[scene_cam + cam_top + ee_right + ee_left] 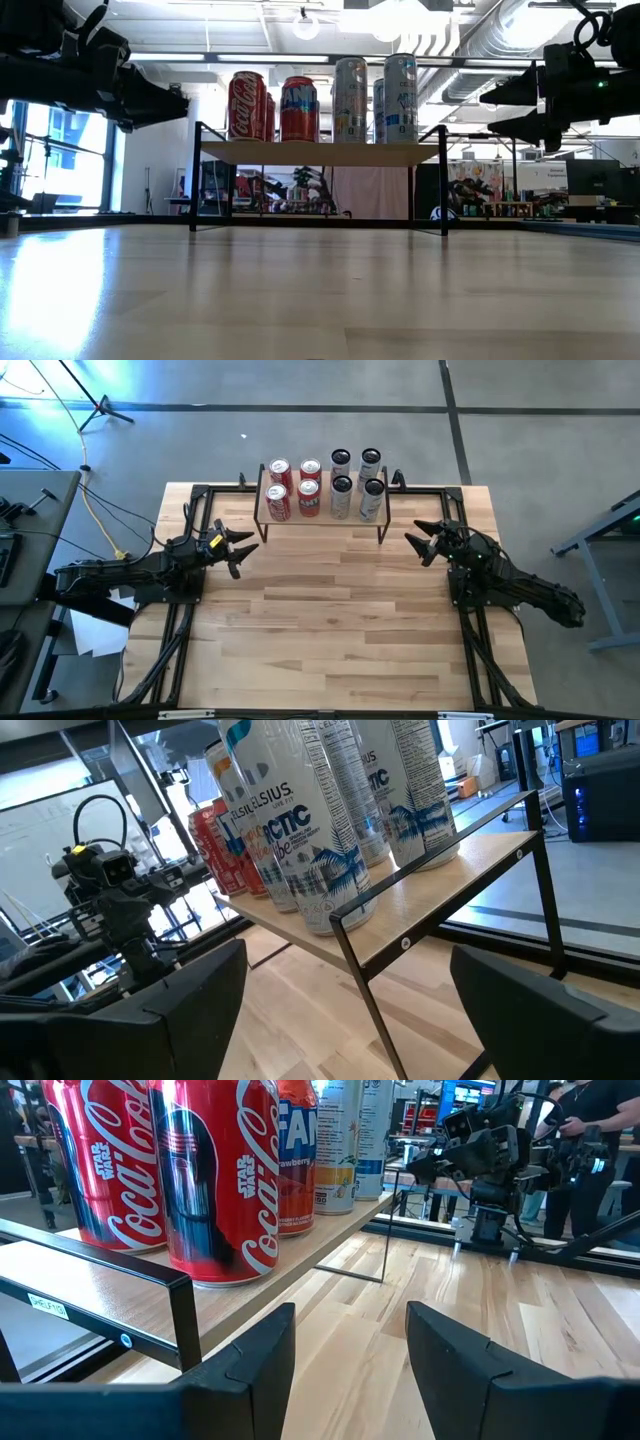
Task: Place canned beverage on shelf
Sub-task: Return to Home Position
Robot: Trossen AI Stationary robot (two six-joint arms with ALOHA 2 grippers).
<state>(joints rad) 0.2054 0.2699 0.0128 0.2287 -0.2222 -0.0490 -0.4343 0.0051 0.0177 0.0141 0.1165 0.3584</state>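
On the shelf point(320, 523) at the far edge of the table point(330, 630), eight cans point(309, 497) stand in two rows, so left gripper point(243, 554) and right gripper point(416, 547) hover beside its ends, the left part open, the right wide open, both empty, probably parking.

Coca-Cola script plus STAR WARS on red cans point(215, 1180). FAN, rest hidden, on next can point(297, 1155). CELSIUS and CTIC, cut off, on white cans point(300, 830). Sticker point(48, 1307) on shelf point(100, 1285) rail unreadable.
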